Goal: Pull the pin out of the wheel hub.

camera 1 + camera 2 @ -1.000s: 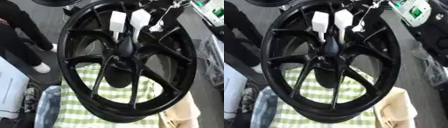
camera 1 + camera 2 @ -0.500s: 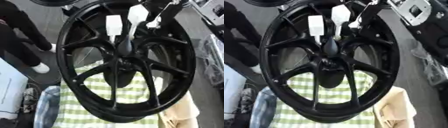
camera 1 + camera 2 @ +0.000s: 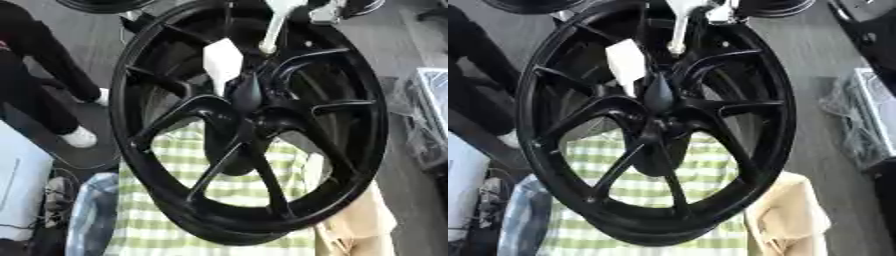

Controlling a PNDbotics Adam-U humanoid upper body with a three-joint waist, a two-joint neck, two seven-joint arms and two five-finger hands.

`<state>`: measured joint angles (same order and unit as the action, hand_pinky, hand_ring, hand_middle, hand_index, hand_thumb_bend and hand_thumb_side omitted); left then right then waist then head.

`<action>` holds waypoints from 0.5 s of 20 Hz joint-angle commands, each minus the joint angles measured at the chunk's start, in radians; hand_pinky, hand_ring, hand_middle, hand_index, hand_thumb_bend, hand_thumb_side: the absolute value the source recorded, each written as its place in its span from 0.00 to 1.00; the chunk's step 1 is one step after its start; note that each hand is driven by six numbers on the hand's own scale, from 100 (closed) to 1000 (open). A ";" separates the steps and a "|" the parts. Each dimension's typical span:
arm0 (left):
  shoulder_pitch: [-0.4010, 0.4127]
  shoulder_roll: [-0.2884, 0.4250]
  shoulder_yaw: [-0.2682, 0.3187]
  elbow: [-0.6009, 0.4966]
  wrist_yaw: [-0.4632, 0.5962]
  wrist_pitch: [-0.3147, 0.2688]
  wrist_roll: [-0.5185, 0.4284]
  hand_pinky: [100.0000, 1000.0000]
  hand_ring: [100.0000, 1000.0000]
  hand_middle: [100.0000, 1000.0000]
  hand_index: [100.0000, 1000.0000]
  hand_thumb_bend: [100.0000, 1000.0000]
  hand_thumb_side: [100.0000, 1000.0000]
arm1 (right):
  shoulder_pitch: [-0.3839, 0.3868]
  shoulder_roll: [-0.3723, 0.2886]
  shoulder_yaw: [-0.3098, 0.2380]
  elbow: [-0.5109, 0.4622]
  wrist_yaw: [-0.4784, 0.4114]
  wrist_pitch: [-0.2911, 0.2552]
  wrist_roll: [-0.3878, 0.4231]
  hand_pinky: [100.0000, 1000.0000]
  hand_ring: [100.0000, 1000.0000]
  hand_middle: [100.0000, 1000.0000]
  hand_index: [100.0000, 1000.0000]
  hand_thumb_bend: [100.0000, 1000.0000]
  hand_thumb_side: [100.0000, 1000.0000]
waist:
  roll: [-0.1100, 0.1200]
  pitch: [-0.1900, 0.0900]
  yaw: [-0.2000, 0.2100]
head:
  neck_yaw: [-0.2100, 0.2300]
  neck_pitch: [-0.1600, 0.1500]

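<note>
The black wheel hub (image 3: 262, 227) stands tilted on its rim and fills the view. At its centre, where the spokes meet, a black tapered pin (image 3: 245, 92) sticks out toward me. My right hand (image 3: 273, 22) comes in from the top right. A separate white block-headed piece stands in the wheel at the pin's upper left. Another such piece hangs straight down just above and to the right of the pin. The hand's silver wrist parts (image 3: 324, 12) show at the top edge. My left hand shows in neither view.
A green and white checked cloth (image 3: 227, 200) lies under the hub. A beige cloth (image 3: 367, 225) is at the lower right and plastic-wrapped goods (image 3: 429, 115) at the right. A person's dark legs and white shoe (image 3: 79, 136) stand at the left.
The two white block-headed pieces, side by side above the pin before, have spread: the left one moved down beside the pin, the right one rose. The view shifted slightly.
</note>
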<state>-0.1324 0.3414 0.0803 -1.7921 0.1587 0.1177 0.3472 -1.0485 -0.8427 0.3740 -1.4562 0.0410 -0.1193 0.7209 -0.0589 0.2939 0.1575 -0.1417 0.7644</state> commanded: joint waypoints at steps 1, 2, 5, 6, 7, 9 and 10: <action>-0.003 0.022 0.011 -0.011 -0.004 0.000 0.000 0.71 0.62 0.56 0.67 0.05 0.80 | 0.001 -0.084 -0.052 -0.044 -0.043 0.018 -0.020 0.79 0.58 0.20 0.36 0.00 0.15 | 0.006 -0.025 -0.005 | 0.005 0.006; -0.002 0.022 0.012 -0.011 -0.004 0.000 0.001 0.71 0.62 0.56 0.67 0.05 0.80 | 0.016 -0.106 -0.065 -0.057 -0.054 0.022 -0.032 0.78 0.58 0.20 0.36 0.00 0.15 | 0.007 -0.026 -0.008 | 0.007 0.006; 0.000 0.023 0.014 -0.013 -0.005 -0.001 0.003 0.71 0.62 0.56 0.67 0.05 0.80 | 0.108 -0.199 -0.129 -0.109 -0.095 0.030 -0.089 0.79 0.58 0.20 0.37 0.00 0.13 | 0.010 -0.027 -0.020 | 0.009 0.006; 0.001 0.023 0.015 -0.013 -0.006 -0.001 0.004 0.72 0.62 0.56 0.67 0.05 0.80 | 0.154 -0.235 -0.157 -0.128 -0.112 0.032 -0.115 0.79 0.58 0.20 0.37 0.00 0.13 | 0.012 -0.027 -0.024 | 0.011 0.006; 0.001 0.022 0.017 -0.014 -0.006 -0.002 0.006 0.72 0.62 0.56 0.67 0.05 0.80 | 0.217 -0.277 -0.196 -0.147 -0.129 0.035 -0.152 0.79 0.58 0.20 0.37 0.00 0.13 | 0.014 -0.027 -0.030 | 0.014 0.006; 0.000 0.019 0.020 -0.015 -0.006 -0.002 0.010 0.72 0.62 0.56 0.67 0.05 0.80 | 0.346 -0.344 -0.273 -0.174 -0.155 0.042 -0.227 0.79 0.57 0.20 0.37 0.00 0.12 | 0.018 -0.024 -0.039 | 0.020 0.006; 0.000 0.018 0.022 -0.016 -0.007 -0.002 0.011 0.72 0.62 0.56 0.67 0.05 0.80 | 0.407 -0.367 -0.311 -0.183 -0.164 0.045 -0.266 0.78 0.57 0.20 0.37 0.00 0.10 | 0.020 -0.023 -0.043 | 0.024 0.006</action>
<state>-0.1293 0.3418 0.0903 -1.7924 0.1573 0.1166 0.3537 -0.6348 -1.1331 0.1215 -1.6094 -0.1025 -0.0775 0.4970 -0.0395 0.2917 0.1131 -0.1225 0.7645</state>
